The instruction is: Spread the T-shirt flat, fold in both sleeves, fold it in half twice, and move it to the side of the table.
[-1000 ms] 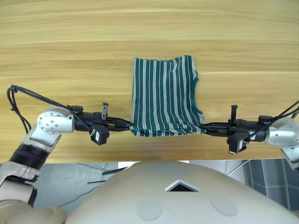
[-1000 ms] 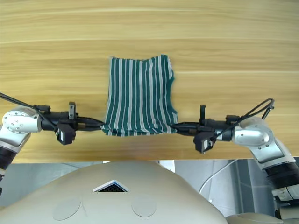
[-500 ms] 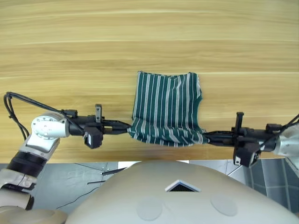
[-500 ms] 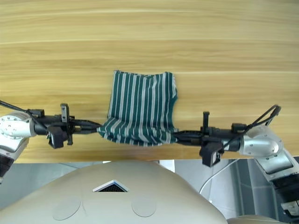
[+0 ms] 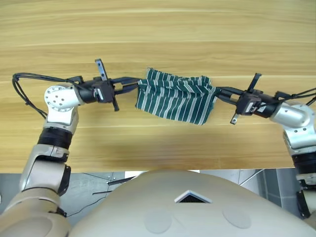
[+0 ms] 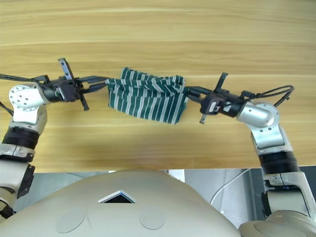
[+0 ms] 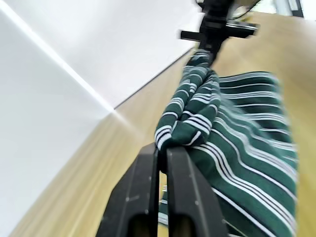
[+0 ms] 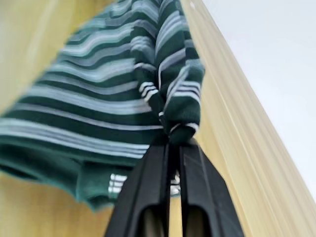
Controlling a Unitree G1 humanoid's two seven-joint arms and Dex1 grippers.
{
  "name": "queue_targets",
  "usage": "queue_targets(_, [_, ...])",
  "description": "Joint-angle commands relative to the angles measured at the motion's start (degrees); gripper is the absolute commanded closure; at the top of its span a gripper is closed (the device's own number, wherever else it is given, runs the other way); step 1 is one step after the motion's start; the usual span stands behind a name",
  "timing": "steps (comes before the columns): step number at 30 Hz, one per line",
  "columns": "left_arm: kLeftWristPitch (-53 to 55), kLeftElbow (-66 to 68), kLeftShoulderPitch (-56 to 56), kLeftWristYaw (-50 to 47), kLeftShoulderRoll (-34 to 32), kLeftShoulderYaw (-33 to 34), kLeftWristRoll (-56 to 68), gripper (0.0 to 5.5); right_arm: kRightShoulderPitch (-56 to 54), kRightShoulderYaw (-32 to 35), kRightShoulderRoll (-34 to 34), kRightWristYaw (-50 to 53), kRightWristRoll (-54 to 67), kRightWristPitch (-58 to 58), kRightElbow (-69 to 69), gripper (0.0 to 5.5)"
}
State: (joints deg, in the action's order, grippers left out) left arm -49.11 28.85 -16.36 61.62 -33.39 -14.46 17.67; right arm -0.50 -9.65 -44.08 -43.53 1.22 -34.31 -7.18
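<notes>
Both upper corners of the T-shirt point(image 5: 175, 96) are pinched, and the cloth is strung between the two arms over the wooden table point(image 5: 158, 29). The T-shirt is dark green with thin white stripes. It is folded into a short, wide band near the middle of the head views, just on the 12 o'clock side of centre.

The left gripper point(image 5: 137, 85) comes in from 9 o'clock and is clamped on the corner at that side. In the left wrist view its two dark fingers point(image 7: 140, 190) are pressed together on a bunched roll of fabric. The right gripper point(image 5: 216, 90) comes in from 3 o'clock and grips the opposite corner. In the right wrist view its fingers are likewise closed on a wad of striped cloth.

Between the two held corners the top edge is gathered and a little slack. The rest of the fabric slopes away toward 5 o'clock, with its lowest corner nearer the right gripper. The held edge looks lifted off the table, though from above it is hard to judge whether the lower edge touches the wood.
</notes>
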Motion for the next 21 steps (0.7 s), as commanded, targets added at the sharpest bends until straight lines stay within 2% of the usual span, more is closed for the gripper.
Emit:
queue_targets(1, [-0.65, 8.47, -6.04, -1.28, 4.21, 1.07, -3.68, 5.46, -4.76, -0.86, 2.96, 2.72, -5.18, 2.41, -4.87, 5.44])
queue_targets(5, [-0.80, 21.66, -13.69, -4.48, 9.47, 2.43, -7.28, 5.46, -7.33, -2.14, 5.38, 5.35, -10.01, 2.99, -9.60, 5.44])
queue_targets(11, [5.36, 41.55, -23.09, -20.81, 13.99, 1.13, -19.86, 5.46, -10.89, -4.55, 8.61, 9.13, -16.12, 3.61, -17.49, 5.44])
queue_targets(16, [15.08, 47.53, -26.16, -33.00, 17.79, -1.47, -29.04, 5.46, -11.66, -5.39, 9.46, 10.01, -17.07, 2.87, -20.11, 5.45])
queue_targets(21, [22.30, 49.39, -26.57, -37.92, 20.57, -1.97, -33.62, 5.46, -10.95, -5.55, 9.22, 10.45, -17.18, 2.72, -20.90, 5.45])
